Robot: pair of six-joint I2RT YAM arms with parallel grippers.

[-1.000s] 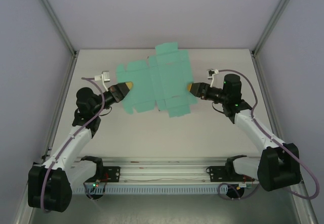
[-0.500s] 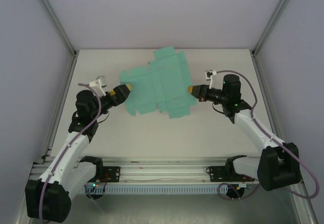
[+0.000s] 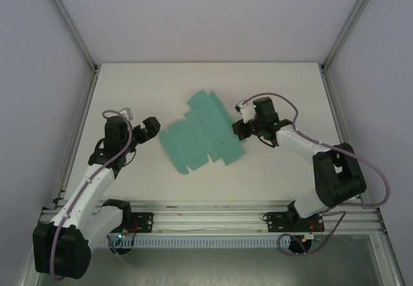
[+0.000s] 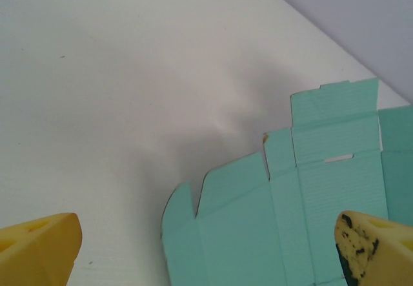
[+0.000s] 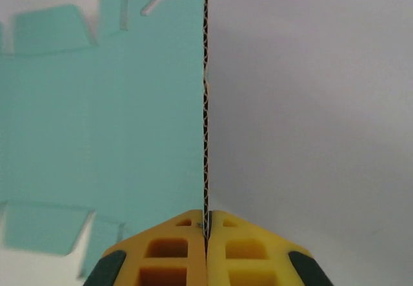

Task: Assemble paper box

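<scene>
The right end effector [image 5: 206,224] is pinching the paper box [image 3: 200,134] by its edge, likely steadying it. The left end effector [image 3: 151,128] is hovering nearby, spread.

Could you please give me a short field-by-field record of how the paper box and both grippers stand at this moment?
paper box: teal die-cut card, mostly flat with the right side panel tilted up, flaps spread out
surface: white table
left gripper: jaws wide open, just off the card's left edge, not touching it
right gripper: jaws shut on the card's right edge, pinching its thin rim
assembly state: only the right side panel partly folded up so far
</scene>
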